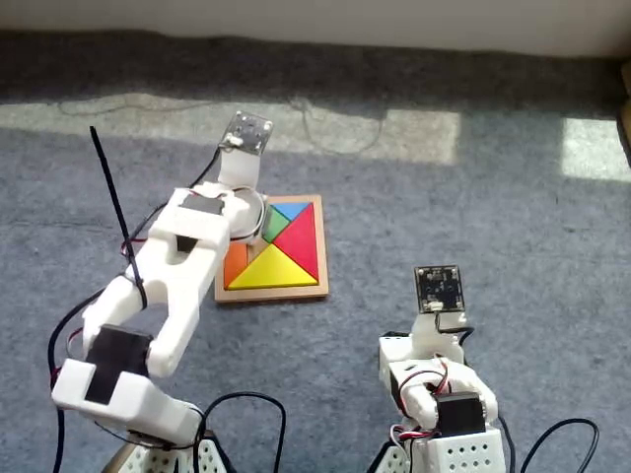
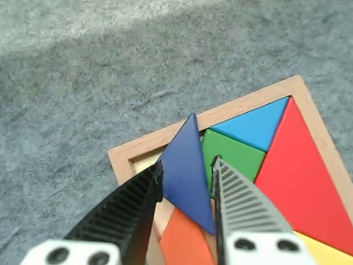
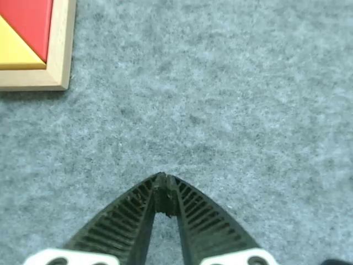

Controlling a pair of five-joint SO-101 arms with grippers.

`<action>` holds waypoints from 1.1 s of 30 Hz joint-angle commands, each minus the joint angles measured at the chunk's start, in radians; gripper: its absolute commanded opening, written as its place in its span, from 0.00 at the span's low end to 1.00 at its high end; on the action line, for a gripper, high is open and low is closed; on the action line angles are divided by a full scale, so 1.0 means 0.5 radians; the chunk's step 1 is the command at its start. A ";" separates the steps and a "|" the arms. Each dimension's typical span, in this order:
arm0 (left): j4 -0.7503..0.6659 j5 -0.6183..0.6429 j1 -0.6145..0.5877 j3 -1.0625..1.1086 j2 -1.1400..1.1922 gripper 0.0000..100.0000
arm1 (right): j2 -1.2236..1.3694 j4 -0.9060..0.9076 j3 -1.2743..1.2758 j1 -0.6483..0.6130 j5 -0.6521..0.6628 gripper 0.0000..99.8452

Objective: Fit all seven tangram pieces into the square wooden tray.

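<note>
Got the left tool [image 2: 187, 164] clamped on the blue triangle [image 2: 185, 193], gripped by its edges and held broad face up over the far-left corner of the tray [image 2: 237, 109]. Can't tell if it's touching the wood yet. Seeing a bit of bare wood in that corner. Just right of it, got the green piece [image 2: 237, 157] and the light blue piece [image 2: 253, 127] along the far rim, then the red triangle [image 2: 298, 176] down the right side. Spotting the orange piece [image 2: 182, 243] near left and the yellow triangle [image 2: 325, 251] near right. Got the right tool [image 3: 164, 182] pinched closed on nothing, over grey worktop [image 3: 248, 99], well apart from the tray.
</note>
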 commanded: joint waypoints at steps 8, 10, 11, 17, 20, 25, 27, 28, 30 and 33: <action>0.377 0.009 -0.100 -0.370 0.152 0.16 | -0.011 0.008 0.305 0.023 -0.012 0.01; 0.390 0.009 -0.124 -0.367 0.146 0.16 | -0.011 0.008 0.305 0.023 -0.012 0.01; 0.390 0.009 -0.137 -0.367 0.143 0.16 | -0.011 0.008 0.305 0.023 -0.012 0.01; 0.390 0.009 -0.167 -0.367 0.140 0.16 | -0.011 0.008 0.305 0.023 -0.012 0.01; 0.390 0.012 -0.167 -0.370 0.140 0.16 | -0.011 0.008 0.305 0.023 -0.012 0.01; 0.390 0.015 -0.167 -0.370 0.137 0.15 | -0.011 0.008 0.305 0.023 -0.012 0.01; 0.430 0.012 -0.167 -0.367 0.112 0.15 | -0.011 0.008 0.305 0.023 -0.012 0.01; 0.470 0.012 -0.167 -0.364 0.072 0.15 | -0.011 0.008 0.305 0.023 -0.012 0.01; 0.488 0.012 -0.167 -0.293 -0.017 0.15 | -0.011 0.008 0.305 0.023 -0.012 0.01; 0.365 0.009 -0.167 -0.060 -0.216 0.15 | -0.011 0.008 0.305 0.023 -0.012 0.01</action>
